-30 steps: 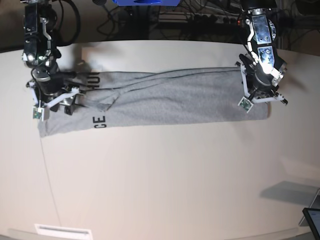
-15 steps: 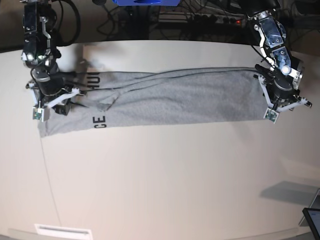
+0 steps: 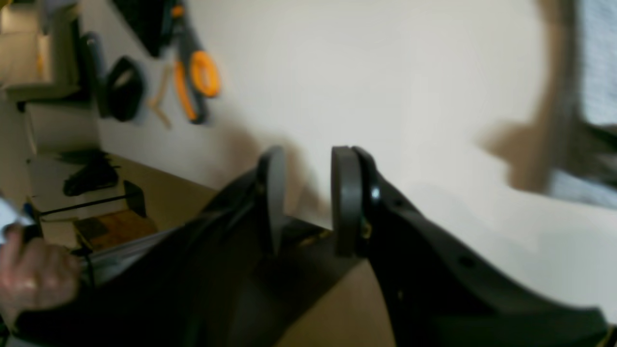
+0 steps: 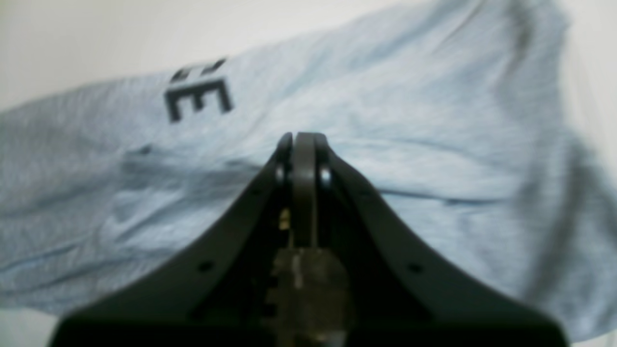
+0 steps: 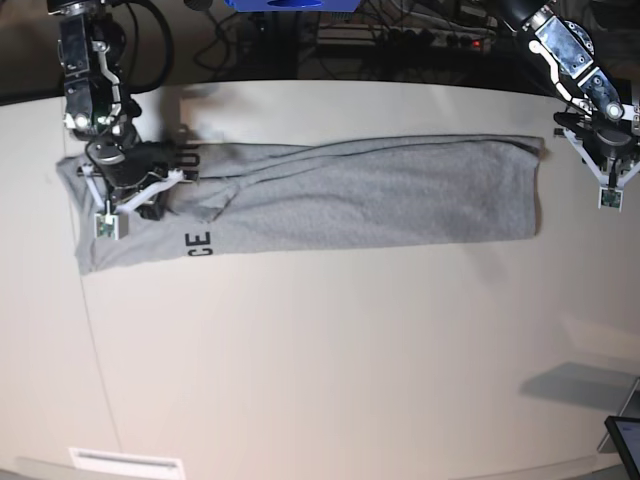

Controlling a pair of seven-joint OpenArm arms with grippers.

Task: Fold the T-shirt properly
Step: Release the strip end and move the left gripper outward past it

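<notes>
Shirt: grey, lying as a long band across the far half of the table, running left to right in the base view; folded lengthwise, with creases along the upper edge.
Lettering: black capitals at the band's left end in the base view; "CE" shows near the lower edge, more letters by the upper edge beside the right arm. The right wrist view shows an "E" on the cloth ahead of the jaws.
Right gripper: at the shirt's left end in the base view, down over the cloth. Jaws are pressed together; no fold of cloth is pinched between them.
Left gripper: off the shirt, past its right end in the base view, over bare table. Jaws stand apart with nothing between them; the pads face each other across a clear gap.
Shirt in left wrist view: a blurred grey strip at the right edge, well apart from the jaws.
Blur: the left wrist view is smeared.
</notes>
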